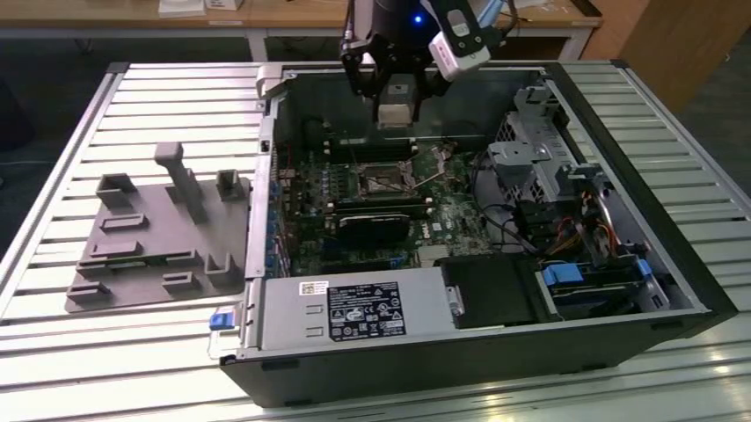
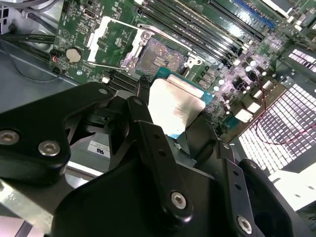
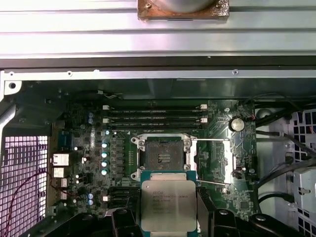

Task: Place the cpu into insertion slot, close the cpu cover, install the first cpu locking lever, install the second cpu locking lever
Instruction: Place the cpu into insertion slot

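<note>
- In the exterior view, the tool (image 1: 396,104) is seen above the open computer case (image 1: 657,264) on the desk (image 1: 164,97). It is clamped shut on the cpu (image 1: 396,114), with the insertion slot (image 1: 382,183) down on the board, well apart.
- In the second wrist view, the cpu (image 2: 175,106) is gripped by 2 opposite edges between the fingers (image 2: 148,133). The bare insertion slot (image 2: 160,53) lies beyond its free edge, and the cpu cover (image 2: 96,39) is swung open beside it.
- In the first wrist view, the cpu (image 3: 168,205) is squared to the insertion slot (image 3: 163,157) but not yet over it. The cpu cover (image 3: 211,142) is laid back to 1 side.
</note>
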